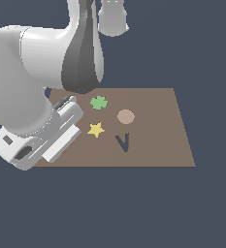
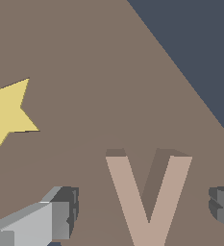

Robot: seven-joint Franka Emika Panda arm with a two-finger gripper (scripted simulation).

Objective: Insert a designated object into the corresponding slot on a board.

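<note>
Directly between my spread fingers (image 2: 60, 214), and touching neither, the V piece (image 2: 149, 202) lies flat on the board (image 2: 84, 48), so my gripper (image 2: 142, 211) straddles it with both pads clear of its arms. Its point faces my wrist and its arms open away. In the exterior view, the navy V slot (image 1: 123, 142) lies near the star (image 1: 96, 130), well apart from my gripper.

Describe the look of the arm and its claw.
The arm is glossy white with rounded, bulky links and a dark grey tapered section higher up. The claw has light grey boxy fingers tipped with dark grey ridged pads. No cables or markings show.
</note>
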